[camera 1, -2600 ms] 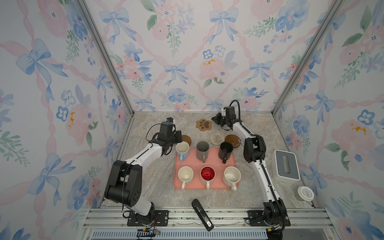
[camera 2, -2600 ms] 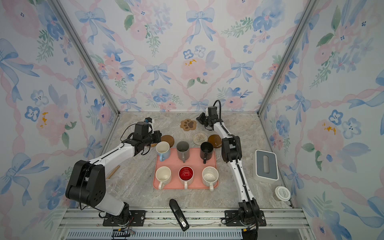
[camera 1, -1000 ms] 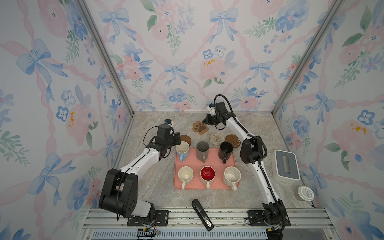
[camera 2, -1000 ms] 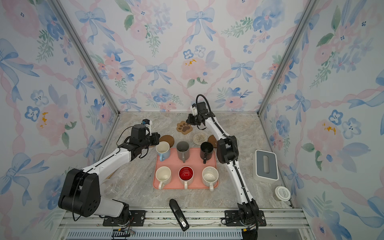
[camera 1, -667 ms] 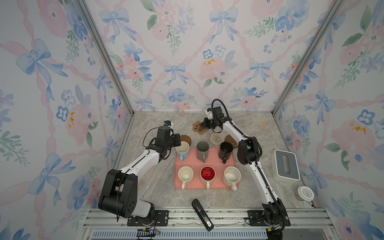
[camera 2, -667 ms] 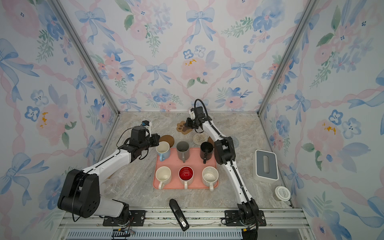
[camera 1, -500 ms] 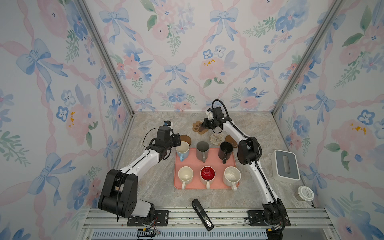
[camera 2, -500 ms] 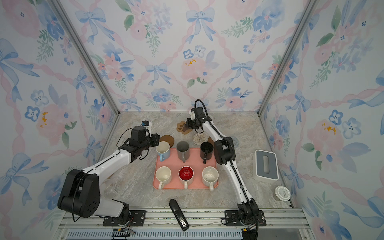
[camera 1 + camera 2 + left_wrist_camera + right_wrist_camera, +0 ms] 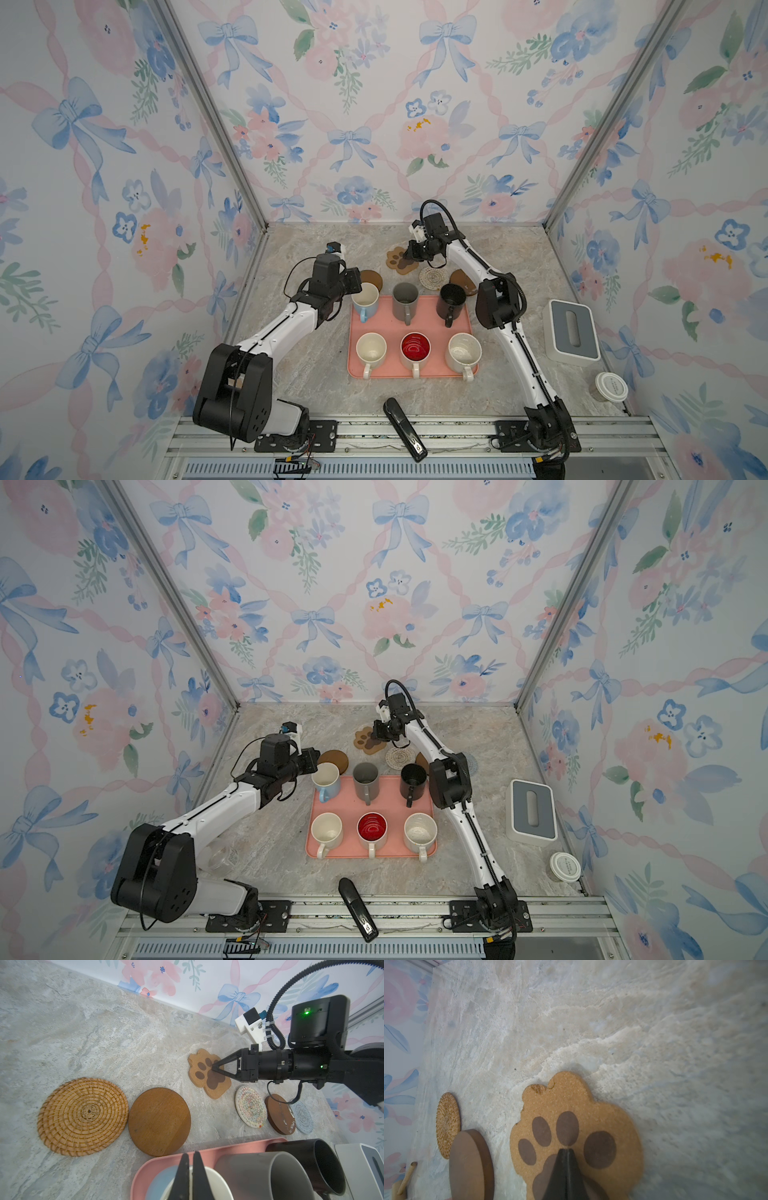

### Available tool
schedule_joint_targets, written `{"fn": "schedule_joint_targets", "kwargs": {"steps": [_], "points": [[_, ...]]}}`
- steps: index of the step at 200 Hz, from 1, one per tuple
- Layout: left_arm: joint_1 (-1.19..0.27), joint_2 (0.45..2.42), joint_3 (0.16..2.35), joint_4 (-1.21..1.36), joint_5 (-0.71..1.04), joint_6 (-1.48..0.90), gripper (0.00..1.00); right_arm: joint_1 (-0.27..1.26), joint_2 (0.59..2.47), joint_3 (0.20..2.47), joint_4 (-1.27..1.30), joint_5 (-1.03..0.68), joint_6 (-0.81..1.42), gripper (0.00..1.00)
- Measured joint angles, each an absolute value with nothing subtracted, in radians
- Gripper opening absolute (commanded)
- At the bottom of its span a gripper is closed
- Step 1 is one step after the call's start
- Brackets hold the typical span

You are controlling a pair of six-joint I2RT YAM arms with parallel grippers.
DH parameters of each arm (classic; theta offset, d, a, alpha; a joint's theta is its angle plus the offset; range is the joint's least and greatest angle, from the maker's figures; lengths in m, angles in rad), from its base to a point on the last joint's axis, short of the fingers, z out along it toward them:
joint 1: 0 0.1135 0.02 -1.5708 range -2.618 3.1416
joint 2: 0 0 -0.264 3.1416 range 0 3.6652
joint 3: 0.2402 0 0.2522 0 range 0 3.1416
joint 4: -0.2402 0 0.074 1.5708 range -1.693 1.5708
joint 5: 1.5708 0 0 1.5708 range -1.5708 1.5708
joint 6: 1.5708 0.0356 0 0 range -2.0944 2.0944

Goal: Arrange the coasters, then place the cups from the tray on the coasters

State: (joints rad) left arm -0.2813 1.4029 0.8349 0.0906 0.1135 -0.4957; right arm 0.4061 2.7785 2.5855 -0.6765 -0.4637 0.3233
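Six cups stand on the pink tray (image 9: 428,322): light blue (image 9: 365,301), grey (image 9: 405,296), black (image 9: 452,298), cream (image 9: 371,349), red-inside (image 9: 415,347), speckled (image 9: 463,353). The coasters lie in a row behind it: rattan (image 9: 83,1116), brown round (image 9: 159,1122), paw-print (image 9: 216,1082), cream crochet (image 9: 251,1106), and a second brown round (image 9: 280,1113) overlapping the pale blue one (image 9: 303,1118). My right gripper (image 9: 566,1149) is shut, its tips pressing on the paw-print coaster (image 9: 397,259). My left gripper (image 9: 188,1155) is shut and holds nothing, just over the light blue cup's rim.
A grey-white slotted box (image 9: 573,330) stands right of the tray, with a lidded paper cup (image 9: 611,386) nearer the front. A black stapler-like object (image 9: 405,428) lies at the front edge. Walls close in the back and both sides.
My right gripper swung left across the back and onto the paw-print coaster, which slid slightly forward and left. The left gripper stayed by the light blue cup.
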Motion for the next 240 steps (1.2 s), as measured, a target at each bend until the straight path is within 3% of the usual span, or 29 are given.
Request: {"fn": "schedule_joint_targets", "kwargs": {"steps": [240], "points": [[-0.283,1.338,0.789,0.106,0.112,-0.503,0.0,0.459,2.582,2.271,-0.782,-0.517,0.261,0.0]]}}
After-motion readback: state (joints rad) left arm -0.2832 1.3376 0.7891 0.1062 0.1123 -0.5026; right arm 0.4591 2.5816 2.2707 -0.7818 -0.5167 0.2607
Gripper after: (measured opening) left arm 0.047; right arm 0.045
